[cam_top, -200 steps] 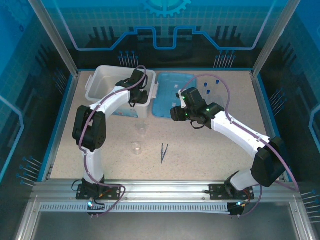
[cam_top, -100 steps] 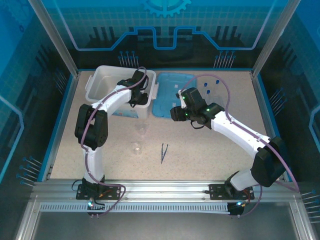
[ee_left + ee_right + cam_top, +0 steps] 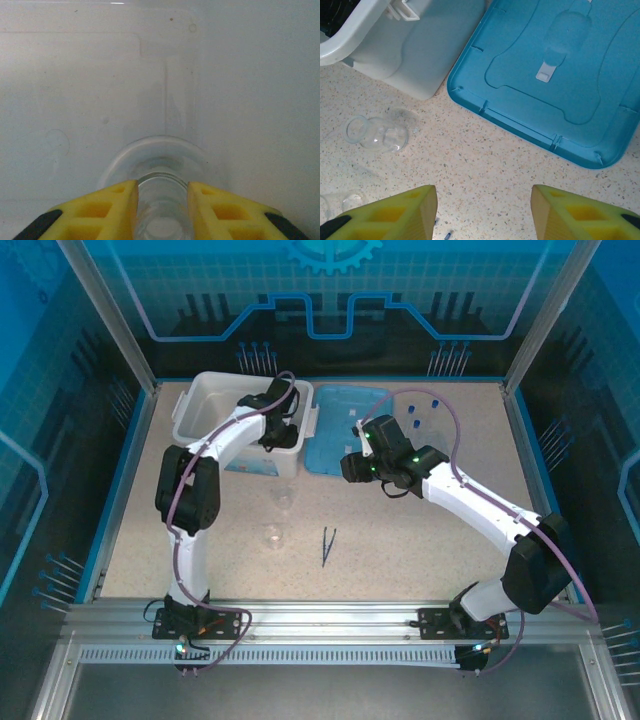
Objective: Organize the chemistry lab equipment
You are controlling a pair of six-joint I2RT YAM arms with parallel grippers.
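Left gripper inside the white tub, fingers close beside the neck of a clear flask; cannot tell whether pinching or loose. Right gripper spread above the table near the blue lid; second flask lying at left.

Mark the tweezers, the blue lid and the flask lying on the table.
tweezers (image 3: 327,545), top view, middle of the arms.
blue lid (image 3: 520,100), right wrist view, flat panel.
flask (image 3: 385,136), right wrist view, round body.

Left arm and right arm: white shells, black joint housings, thin purple cables looping alongside. Fingers yellow, moulded with hollow cells, black-backed.
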